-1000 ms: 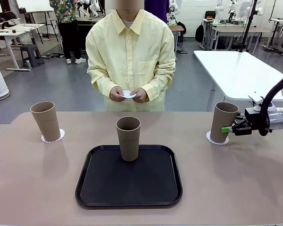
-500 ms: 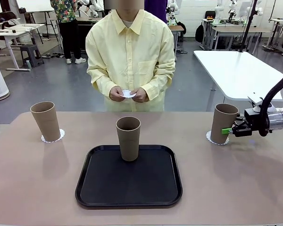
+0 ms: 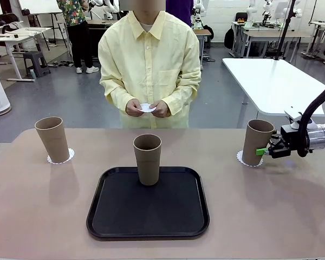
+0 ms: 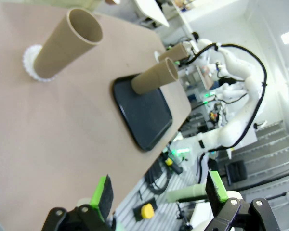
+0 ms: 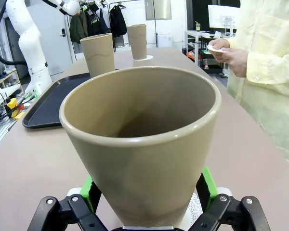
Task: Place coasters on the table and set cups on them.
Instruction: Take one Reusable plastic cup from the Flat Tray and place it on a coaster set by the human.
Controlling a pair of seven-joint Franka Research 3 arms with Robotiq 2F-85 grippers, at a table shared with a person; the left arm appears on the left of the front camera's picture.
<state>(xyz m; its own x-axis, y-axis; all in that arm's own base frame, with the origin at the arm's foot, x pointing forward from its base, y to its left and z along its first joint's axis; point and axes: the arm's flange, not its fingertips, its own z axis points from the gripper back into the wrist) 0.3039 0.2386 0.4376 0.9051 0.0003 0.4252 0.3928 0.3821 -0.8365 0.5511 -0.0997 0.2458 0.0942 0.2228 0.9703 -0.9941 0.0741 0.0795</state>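
The right gripper (image 3: 262,151), black with green pads, reaches in level with the tabletop. Its jaws are spread to either side of a tall tapered cup (image 3: 257,140), matte brown-taupe, without a handle and wider at the rim. The pads sit low beside the cup's smooth wall, one on each side. They look just clear of it, though the wrist view hides the exact line of contact. The cup stands upright between the fingers on a thin white paper coaster (image 3: 240,158), whose scalloped, lacy edge shows around the base. Both rest on the smooth beige table (image 3: 271,216).

Ahead of this gripper, past the cup, lies a black tray (image 3: 119,216), squarish with rounded corners and a raised rim. A second cup (image 3: 147,158) stands upright on it. Farthest ahead, a third cup (image 3: 52,138) stands on a second lacy coaster (image 3: 69,156). Off to one side of the gripper, across the table, a person (image 3: 149,59) in a pale yellow shirt holds a small white third coaster (image 3: 146,108) in both hands (image 3: 134,108).

The left gripper (image 4: 159,190) hangs over the table's edge with its jaws wide apart and nothing between them. The third cup is well ahead of it.
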